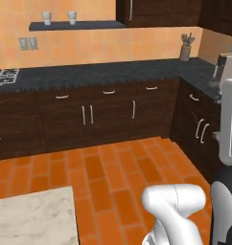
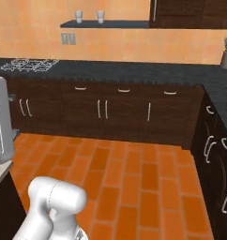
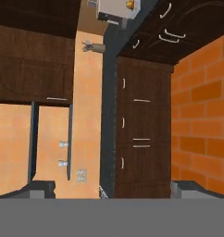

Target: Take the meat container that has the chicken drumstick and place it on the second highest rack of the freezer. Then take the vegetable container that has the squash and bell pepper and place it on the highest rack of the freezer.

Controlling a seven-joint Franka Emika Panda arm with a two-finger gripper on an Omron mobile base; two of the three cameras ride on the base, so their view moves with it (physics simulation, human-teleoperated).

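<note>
Starting at your far left in the left base view, a pale marble worktop (image 1: 34, 215) juts in low, and beyond it the wire burner grates (image 1: 5, 75) sit at the left end of the dark worktop (image 1: 103, 72) that runs along the orange wall. Above it a wall shelf (image 1: 75, 25) carries two small white cups (image 1: 47, 17), kept up out of the working area. Moving right, dark wood cabinets (image 1: 89, 115) line the base of the worktop, the orange brick floor (image 1: 113, 162) lies open ahead of you, and a utensil holder (image 1: 185, 50) stands back in the corner where the worktop turns. At the far right edge part of your own body shows as a tall white-and-grey sliver; it is not the freezer. The arm is folded low over the base, which suits driving rather than reaching. In the hand view the gripper (image 3: 112, 190) has its jaws spread fully apart with nothing between them, pointing across the room at the cabinets. Neither the meat container nor the vegetable container can be picked out, so your first job is likely to turn and find them.
</note>
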